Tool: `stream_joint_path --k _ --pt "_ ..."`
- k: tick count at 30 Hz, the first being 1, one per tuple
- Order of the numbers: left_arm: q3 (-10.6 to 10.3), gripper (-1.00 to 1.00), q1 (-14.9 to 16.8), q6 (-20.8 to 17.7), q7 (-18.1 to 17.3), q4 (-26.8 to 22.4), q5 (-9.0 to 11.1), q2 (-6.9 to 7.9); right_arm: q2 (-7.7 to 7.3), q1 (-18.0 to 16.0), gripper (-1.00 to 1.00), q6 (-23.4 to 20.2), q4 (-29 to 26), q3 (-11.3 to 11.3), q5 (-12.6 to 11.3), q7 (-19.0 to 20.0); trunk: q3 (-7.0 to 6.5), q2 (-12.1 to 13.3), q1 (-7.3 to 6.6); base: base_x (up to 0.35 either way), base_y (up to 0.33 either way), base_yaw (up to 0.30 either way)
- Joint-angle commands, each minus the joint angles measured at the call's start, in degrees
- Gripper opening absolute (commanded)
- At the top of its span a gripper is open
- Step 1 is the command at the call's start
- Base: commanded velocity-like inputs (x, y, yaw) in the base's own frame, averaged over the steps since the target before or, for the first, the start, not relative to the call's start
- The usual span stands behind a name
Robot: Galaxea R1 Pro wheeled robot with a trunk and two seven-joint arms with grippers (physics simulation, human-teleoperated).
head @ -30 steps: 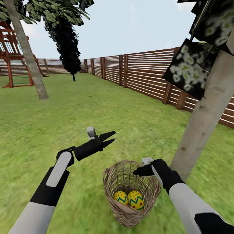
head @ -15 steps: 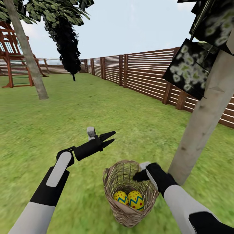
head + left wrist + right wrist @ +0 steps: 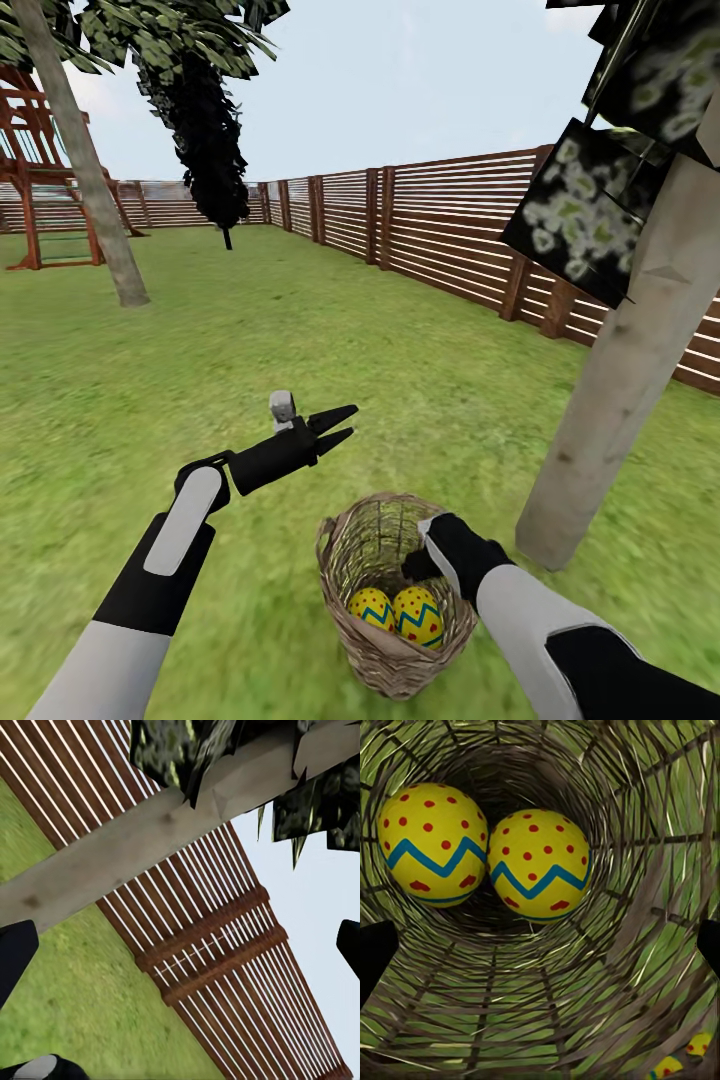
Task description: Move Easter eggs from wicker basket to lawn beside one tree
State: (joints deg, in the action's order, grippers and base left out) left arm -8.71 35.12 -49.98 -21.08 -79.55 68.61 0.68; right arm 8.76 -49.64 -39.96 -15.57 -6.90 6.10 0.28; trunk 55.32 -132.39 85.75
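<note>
The wicker basket stands on the lawn just left of the pale tree trunk. Two Easter eggs lie side by side at its bottom. In the right wrist view the same eggs sit deep inside the woven wall. My right gripper dips into the basket mouth above the eggs, open, with its fingers at the frame's edges. Bits of a yellow egg pattern show through the weave. My left gripper hovers open over the grass, left of the basket.
A brown slat fence runs along the right and far side. Dark leaf panels hang by the near trunk. Another trunk, a black conifer and a red playhouse stand far left. The left wrist view looks at trunk and fence.
My right arm has swung left and down, bringing its gripper from the basket's right rim into the basket mouth. The left arm and the eggs have stayed put.
</note>
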Motion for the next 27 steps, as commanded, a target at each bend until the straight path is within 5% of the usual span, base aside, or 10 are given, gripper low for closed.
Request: stream_joint_path --k 1,18,27 --pt "0.0 1.0 0.0 -0.1 -0.2 0.0 -0.1 0.03 0.05 -0.3 1.0 -0.3 0.1 -0.1 0.4 0.1 0.05 0.0 -0.01 0.0 0.0 0.0" --pt "-0.2 1.0 -0.3 0.7 -0.8 0.2 0.5 0.02 0.82 -1.9 1.0 -0.3 0.7 0.0 0.5 1.0 0.05 0.0 -0.01 0.076 0.0 0.0" --pt "-0.1 1.0 -0.4 0.7 -0.8 0.1 0.6 0.03 0.73 -1.9 1.0 -0.2 1.5 0.1 -2.2 1.0 1.67 -3.6 1.97 0.0 0.0 0.0"
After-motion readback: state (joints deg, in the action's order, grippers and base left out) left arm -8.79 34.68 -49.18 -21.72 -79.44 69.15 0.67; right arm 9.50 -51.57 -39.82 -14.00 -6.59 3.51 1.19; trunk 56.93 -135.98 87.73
